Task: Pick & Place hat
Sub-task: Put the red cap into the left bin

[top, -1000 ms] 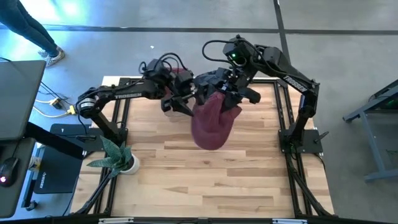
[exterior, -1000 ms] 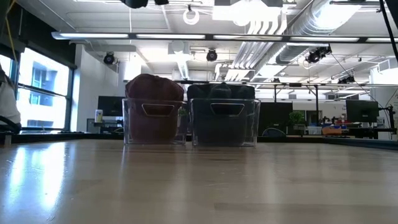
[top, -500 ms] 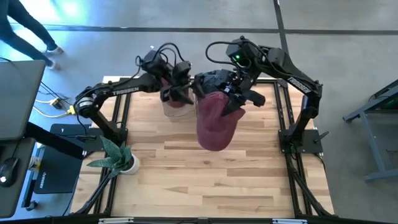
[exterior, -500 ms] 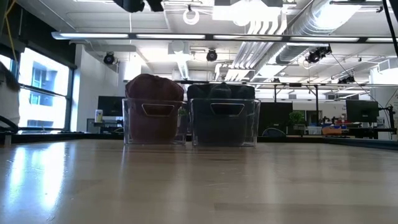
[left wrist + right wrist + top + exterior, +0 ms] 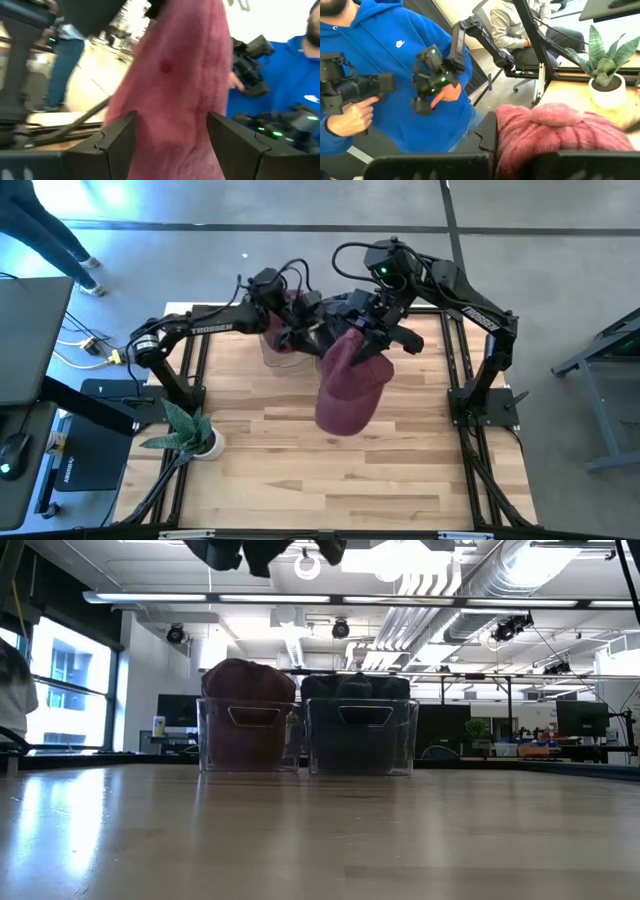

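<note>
The dark red cloth hat (image 5: 348, 385) hung in the air above the light wooden slatted table (image 5: 300, 450), over the middle of its far half, with its top end pinched in the right gripper (image 5: 372, 338) and the rest of it drooping down toward the near side. The right gripper's fingers were pressed together on the cloth, and in the right wrist view the same red cloth (image 5: 560, 132) bulged just ahead of them. The left gripper (image 5: 312, 340) had reached in from the left a little lower and stood close against the hat's upper part. In the left wrist view its two dark fingers (image 5: 116, 131) were spread wide with the hat (image 5: 180, 90) hanging between them, filling the gap; whether the pads actually pressed the cloth could not be told.

At the far edge of the table stood two clear plastic bins side by side: the left one (image 5: 249, 735) heaped with dark red hats, the right one (image 5: 362, 736) with dark ones. A small potted plant in a white pot (image 5: 188, 430) sat at the table's left edge. At the near side of the table, a person in a blue hooded sweatshirt (image 5: 395, 55) held black control handles.
</note>
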### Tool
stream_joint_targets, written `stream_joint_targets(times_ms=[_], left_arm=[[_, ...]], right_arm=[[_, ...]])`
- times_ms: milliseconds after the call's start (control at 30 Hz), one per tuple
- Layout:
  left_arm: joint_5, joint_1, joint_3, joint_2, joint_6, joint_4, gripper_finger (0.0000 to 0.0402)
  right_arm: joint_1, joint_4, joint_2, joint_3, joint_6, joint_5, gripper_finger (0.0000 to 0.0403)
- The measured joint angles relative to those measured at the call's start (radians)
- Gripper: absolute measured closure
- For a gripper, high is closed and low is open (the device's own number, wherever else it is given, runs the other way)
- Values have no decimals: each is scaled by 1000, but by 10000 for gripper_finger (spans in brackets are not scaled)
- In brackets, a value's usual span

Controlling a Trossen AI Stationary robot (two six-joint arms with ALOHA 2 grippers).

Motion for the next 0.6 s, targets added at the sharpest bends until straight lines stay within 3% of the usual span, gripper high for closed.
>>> stream_joint_targets(times_ms=[167, 333, 600], left_arm=[[9, -56, 0, 3, -11, 15, 170], [10, -86, 0, 4, -15, 142, 170], [10, -76, 1, 3, -196, 287, 170]], right_arm=[[-12, -2, 0, 0, -1, 27, 401], [-19, -70, 0, 0, 2, 34, 400], [-19, -202, 0, 0, -4, 52, 399]])
